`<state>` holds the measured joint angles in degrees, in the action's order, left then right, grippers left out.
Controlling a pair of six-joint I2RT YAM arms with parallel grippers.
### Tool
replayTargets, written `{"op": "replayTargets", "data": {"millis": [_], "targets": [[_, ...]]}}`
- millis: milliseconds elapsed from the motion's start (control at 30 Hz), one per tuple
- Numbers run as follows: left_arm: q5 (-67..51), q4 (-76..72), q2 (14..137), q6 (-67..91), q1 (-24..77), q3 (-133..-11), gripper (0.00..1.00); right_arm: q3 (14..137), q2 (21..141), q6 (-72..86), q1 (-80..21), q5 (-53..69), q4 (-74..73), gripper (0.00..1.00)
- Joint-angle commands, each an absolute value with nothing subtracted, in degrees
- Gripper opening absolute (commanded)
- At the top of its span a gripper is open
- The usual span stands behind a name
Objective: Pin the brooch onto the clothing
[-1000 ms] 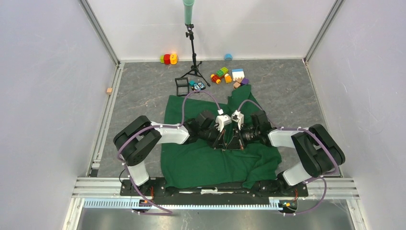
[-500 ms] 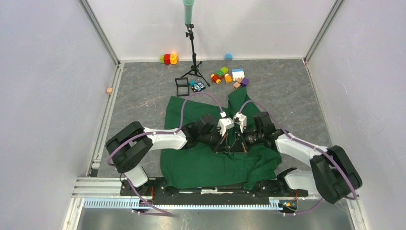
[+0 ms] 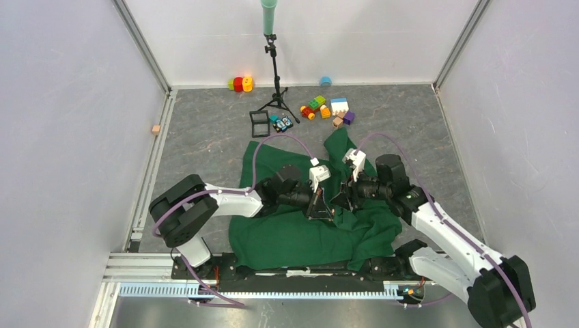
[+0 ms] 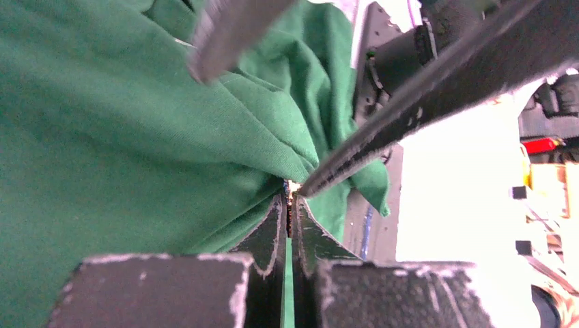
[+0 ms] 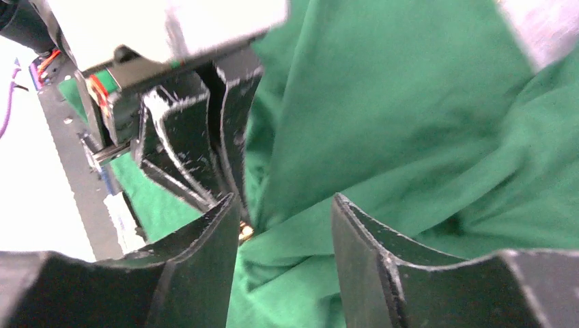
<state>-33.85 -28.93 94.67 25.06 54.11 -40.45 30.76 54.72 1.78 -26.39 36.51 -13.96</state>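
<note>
the clothing (image 3: 287, 239), a dark green t-shirt, lies rumpled on the grey tabletop (image 3: 205, 143) just in front of the two arm bases, with one fold reaching toward the far side. both arms bend inward over it and their tips meet above the middle of the shirt, almost touching each other

the left end effector (image 4: 289, 205) has its fingers (image 4: 272, 236) pressed nearly flat together, with only a thin slit between them. a tiny pale, glinting speck sits pinched right at their tips; this looks like the brooch (image 4: 293, 185), though it is too small to make out any shape. it is held against a raised ridge of the green fabric

the right end effector (image 5: 285, 205) is spread fairly wide, one finger on each side of a bunched fold of the shirt, and in its own wrist view it does not appear to grip anything. its left finger tip sits just beside the left arm's closed tips

well beyond the shirt, near the back wall, stand a black tripod (image 3: 276, 82) and a scatter of coloured toy blocks (image 3: 326, 108)
</note>
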Motion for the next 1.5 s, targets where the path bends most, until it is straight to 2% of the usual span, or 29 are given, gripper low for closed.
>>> {"op": "replayTargets", "data": {"millis": [0,133,267,567,967,1467], "targets": [[-43.15,-35.17,91.45,27.92,53.81,-39.42,0.02,31.71,50.4,-0.65,-26.18,34.03,-5.93,0.61],[-45.54,-34.0,90.29,27.25,53.58,-38.93,0.02,27.81,47.13,-0.32,-26.1,41.64,4.76,0.71],[-46.05,-34.05,89.78,27.2,53.05,-38.18,0.02,26.06,46.67,-0.08,-26.1,50.78,10.34,0.74],[-50.37,-38.12,87.39,30.23,49.64,-35.89,0.02,21.44,45.7,4.04,-26.1,60.94,16.06,0.79],[-52.43,-35.26,81.52,29.85,48.78,-36.58,0.02,19.76,51.23,6.85,-28.31,62.17,19.55,0.8],[-51.07,-36.61,76.46,31.29,46.74,-34.17,0.02,14.42,49.57,17.65,-28.41,65.15,31.42,0.78]]}}
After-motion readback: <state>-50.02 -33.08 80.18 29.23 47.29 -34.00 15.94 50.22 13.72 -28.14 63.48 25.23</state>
